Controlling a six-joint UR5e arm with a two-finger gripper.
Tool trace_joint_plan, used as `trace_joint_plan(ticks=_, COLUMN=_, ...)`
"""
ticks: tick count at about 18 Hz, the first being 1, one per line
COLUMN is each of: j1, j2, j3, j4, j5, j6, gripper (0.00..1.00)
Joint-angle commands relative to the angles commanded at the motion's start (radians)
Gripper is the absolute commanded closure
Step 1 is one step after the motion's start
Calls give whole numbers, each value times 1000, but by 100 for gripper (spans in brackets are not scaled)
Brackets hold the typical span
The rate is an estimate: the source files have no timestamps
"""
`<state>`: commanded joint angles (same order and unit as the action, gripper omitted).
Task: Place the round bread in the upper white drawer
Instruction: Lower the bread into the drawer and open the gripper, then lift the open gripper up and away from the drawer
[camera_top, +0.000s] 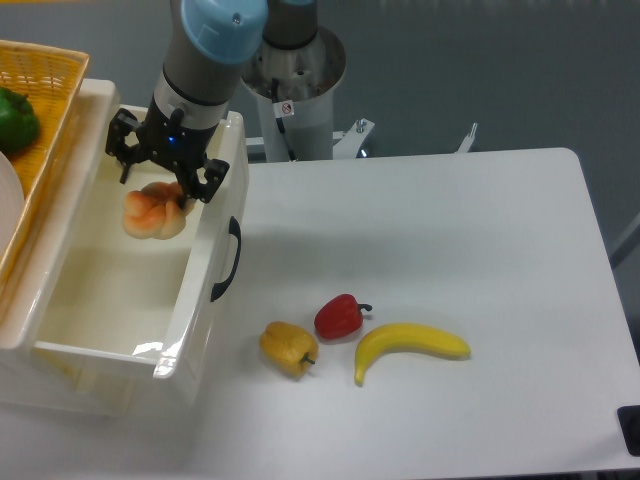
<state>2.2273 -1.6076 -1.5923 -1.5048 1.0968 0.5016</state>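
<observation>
Black two-finger gripper (160, 186) over the cream-white plastic drawer (190, 320), fingers spread apart. Pale tan-orange lobed round bread (153, 211) sits just below them inside the drawer; contact unclear.

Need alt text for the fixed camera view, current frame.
Robot gripper is spread open above the round bread in the open upper white drawer at the table's left. On the white table lie a yellow pepper, red pepper and banana.
</observation>
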Motion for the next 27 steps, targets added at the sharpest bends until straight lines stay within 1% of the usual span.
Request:
trace_joint_plan(ticks=2, j1=-2, j2=0, j3=0, j4=2, j5=0, j6=0, gripper=1)
trace_joint_plan(ticks=6, j1=-2, j2=0, j3=0, j4=0, j5=0, j6=0, gripper=1)
trace_joint_plan(ticks=9, j1=-15, j2=-3, j3=2, j4=2, j5=0, j6=0, gripper=1)
trace_joint_plan(ticks=17, j1=-14, j2=-5, j3=3, j4=2, j5=0, j6=3, gripper=0)
trace_joint_plan(ticks=23, j1=9, j2=-6, j3=6, j4=0, j5=8, j6=3, gripper=0)
trace_joint_plan(ticks=26, j1=41, j2=2, j3=14, j4=3, j5=15, j6=5, gripper=0)
trace_joint_plan(ticks=27, j1=69, j2=5, j3=20, j4=3, j5=29, j6=8, gripper=0)
